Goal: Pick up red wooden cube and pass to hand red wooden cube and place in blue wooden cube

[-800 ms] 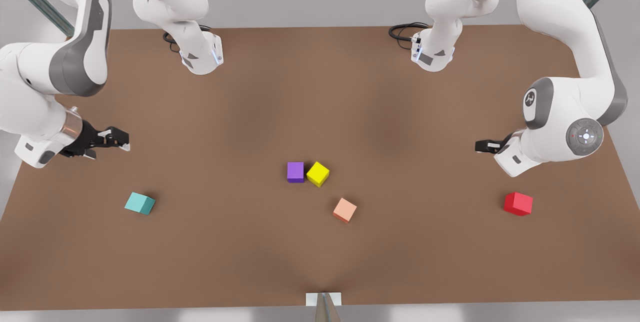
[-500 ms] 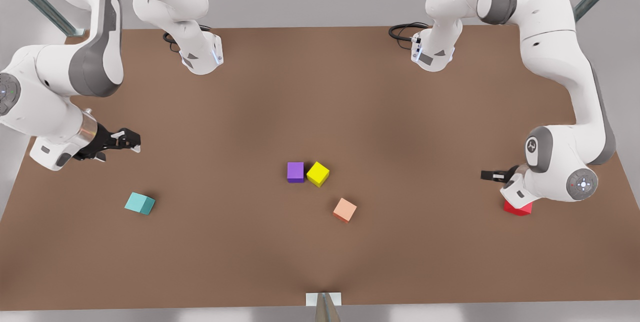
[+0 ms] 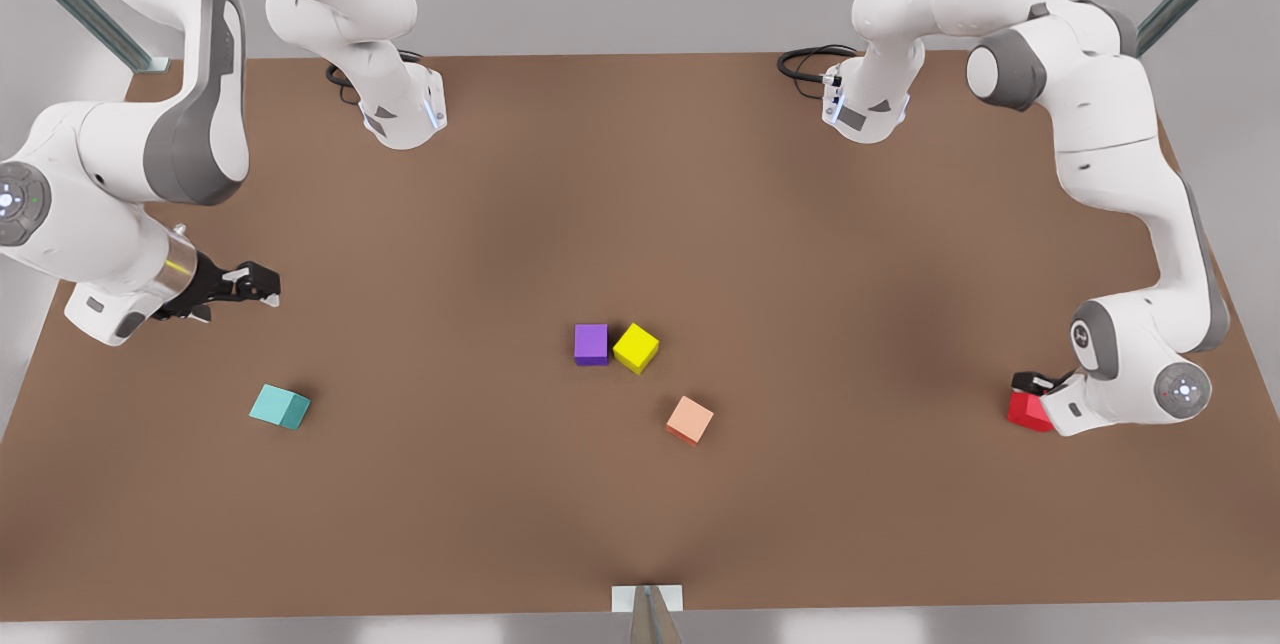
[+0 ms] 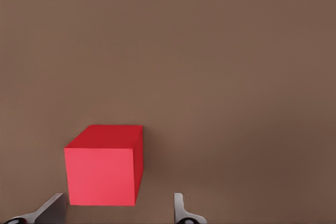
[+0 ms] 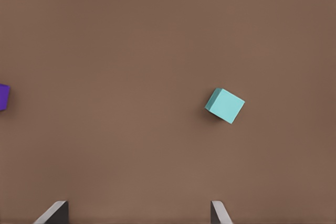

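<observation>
The red wooden cube (image 3: pixel 1024 410) (image 4: pixel 102 174) rests on the table at the front view's right. My left gripper (image 3: pixel 1030 385) (image 4: pixel 116 211) has come down right at it, open, with one fingertip at each side of the cube's near end; no grip shows. The arm's wrist hides part of the cube in the front view. The blue wooden cube (image 3: pixel 279 407) (image 5: pixel 224 105), teal in colour, lies at the front view's left. Above and behind it my right gripper (image 3: pixel 262 286) (image 5: pixel 137 211) hovers open and holds nothing.
A purple cube (image 3: pixel 591 343) and a yellow cube (image 3: pixel 636 347) touch near the table's middle, and a peach cube (image 3: pixel 689 420) lies just in front of them. The brown table (image 3: pixel 640 184) ends at edges close to both arms. A small white bracket (image 3: pixel 647 598) sits at the front edge.
The left arm swung down and forward until its gripper reached the red cube. The right gripper drifted slightly toward the table's middle and then held still.
</observation>
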